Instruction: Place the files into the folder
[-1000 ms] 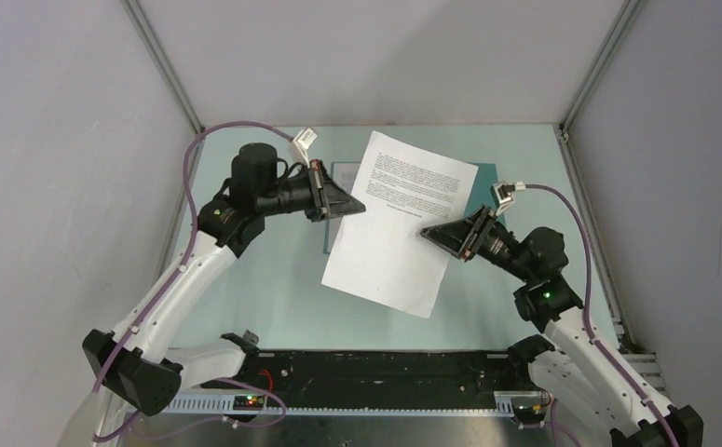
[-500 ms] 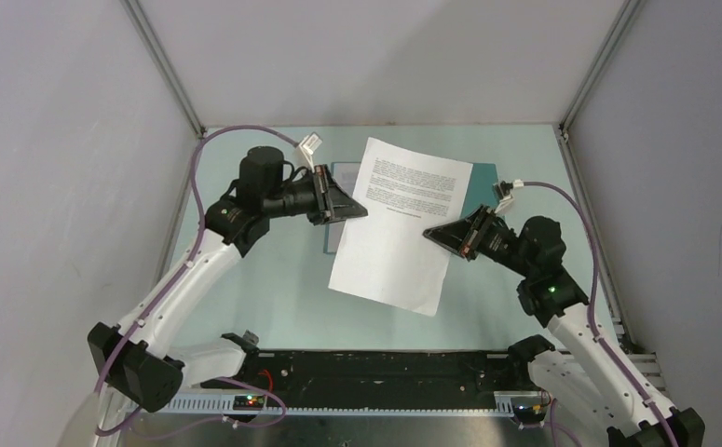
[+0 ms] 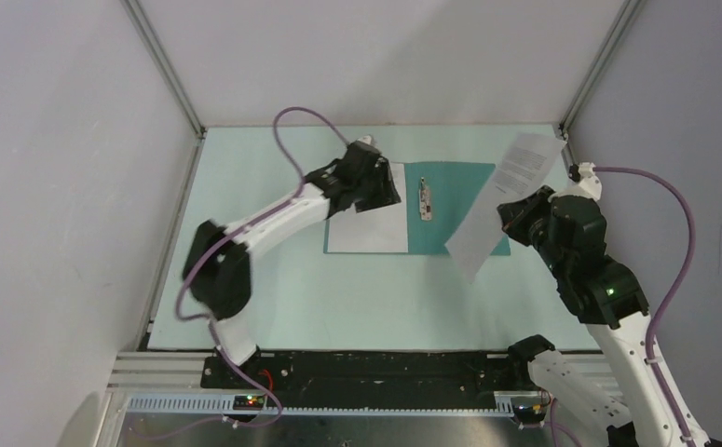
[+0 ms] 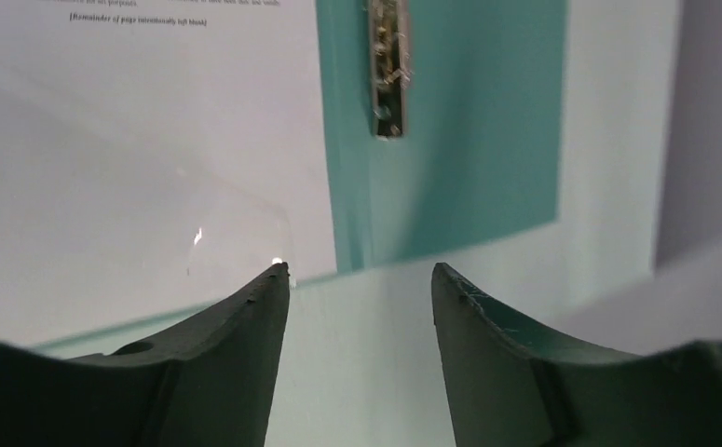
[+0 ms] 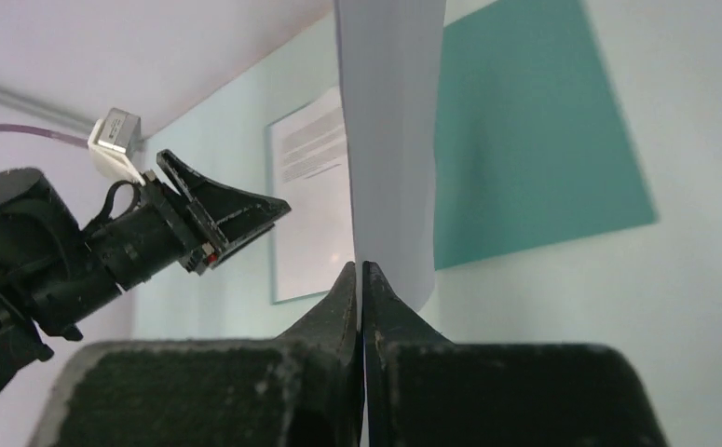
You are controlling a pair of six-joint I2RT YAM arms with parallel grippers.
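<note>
Right gripper (image 5: 361, 267) pinches one sheet (image 5: 389, 140) above the folder (image 5: 524, 140).

The top view looks down from high behind the near edge of the table (image 3: 282, 298), taking all of it in; the folder (image 3: 459, 200) lies at upper centre. The left wrist view sits low and close, facing past its fingers (image 4: 245, 317) at the folder's edge, with the clip (image 4: 387, 65) at the top. The right wrist view stands farther back, looking along its closed fingers (image 5: 338, 307) and the held sheet (image 5: 389, 140) across the folder. All three share the folder and the flat sheet (image 3: 366, 223).
</note>
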